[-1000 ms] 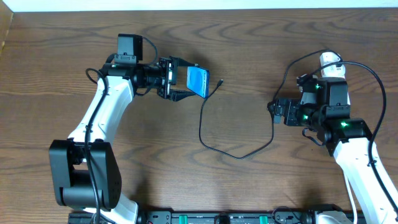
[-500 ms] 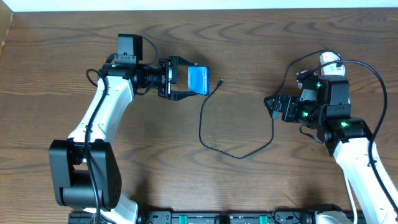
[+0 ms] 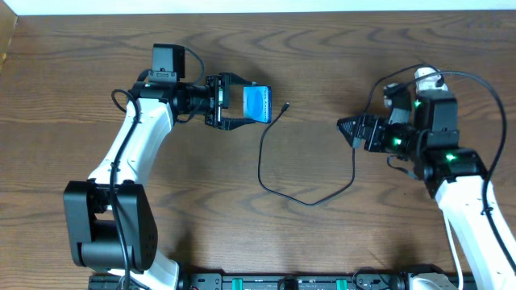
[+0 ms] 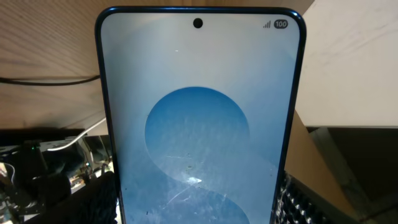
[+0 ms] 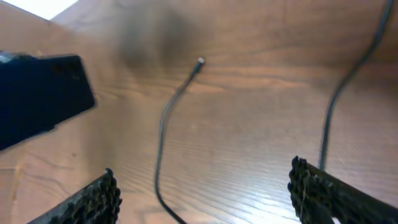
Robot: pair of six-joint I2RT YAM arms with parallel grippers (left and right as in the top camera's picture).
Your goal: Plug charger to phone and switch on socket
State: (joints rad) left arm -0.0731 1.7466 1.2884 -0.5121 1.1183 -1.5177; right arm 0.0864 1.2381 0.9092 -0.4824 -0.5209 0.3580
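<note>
Wooden table (image 3: 322,48), my left gripper (image 3: 248,102) clamped on the phone (image 3: 256,103) near the far edge, my right gripper (image 3: 345,128) spread and empty, charger (image 3: 260,165) tip just beside the phone

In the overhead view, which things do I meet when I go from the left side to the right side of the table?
left arm → phone → charger tip → right tool → socket

- Your phone (image 4: 198,124) shows a pale blue screen with a darker blue circle.
- Your charger (image 3: 260,165) is black.
- Your table (image 3: 339,56) is brown woodgrain.
</note>
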